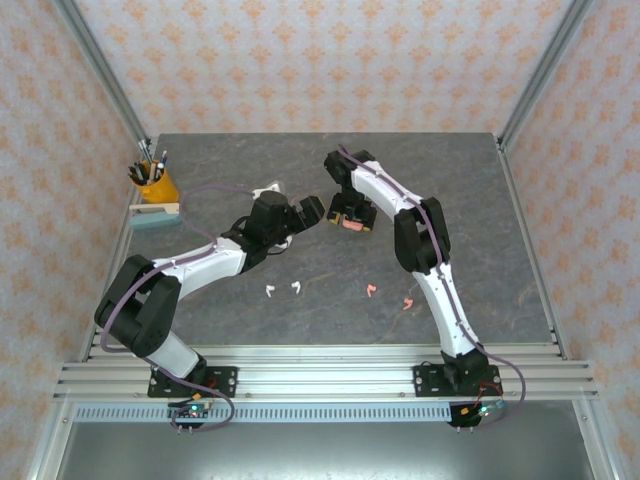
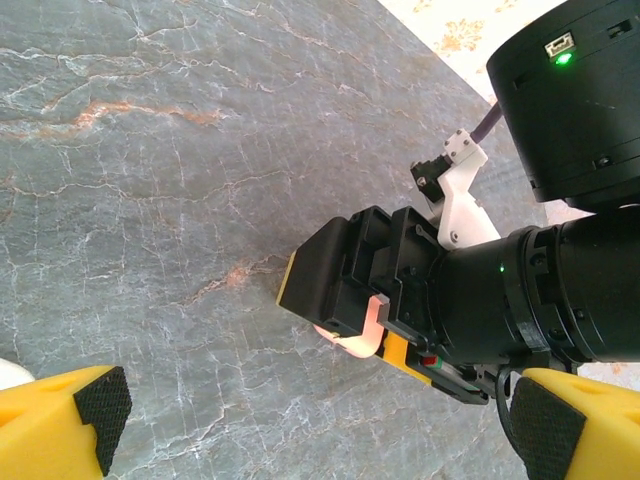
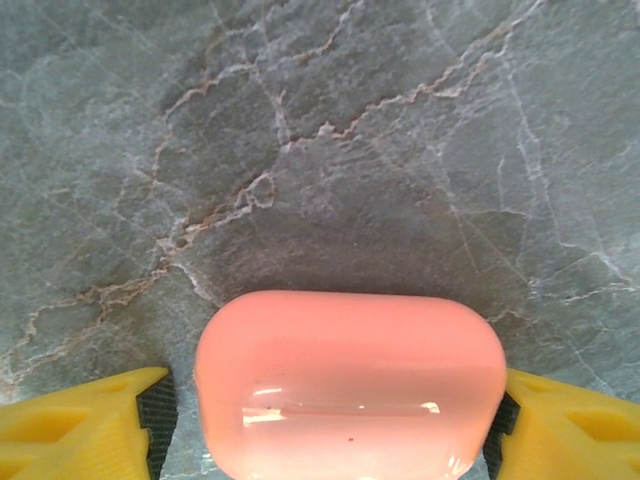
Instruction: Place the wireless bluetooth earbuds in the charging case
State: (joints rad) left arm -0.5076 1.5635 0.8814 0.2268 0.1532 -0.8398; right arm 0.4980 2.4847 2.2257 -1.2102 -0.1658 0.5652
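We see the pink case (image 3: pixel 350 385) low centre, lying lengthwise between the fingers of the right gripper (image 3: pixel 330 415); whether they pinch it, we cannot tell.

Lit brightly and evenly from above, with only soft, faint shadows on the grey stone table (image 1: pixel 330 262). Sharp across the overhead view (little bending at the edges). Marked by a white glare band on the glossy pink case (image 3: pixel 350 385), softly shadowed behind, slightly blurred nearest the lens.
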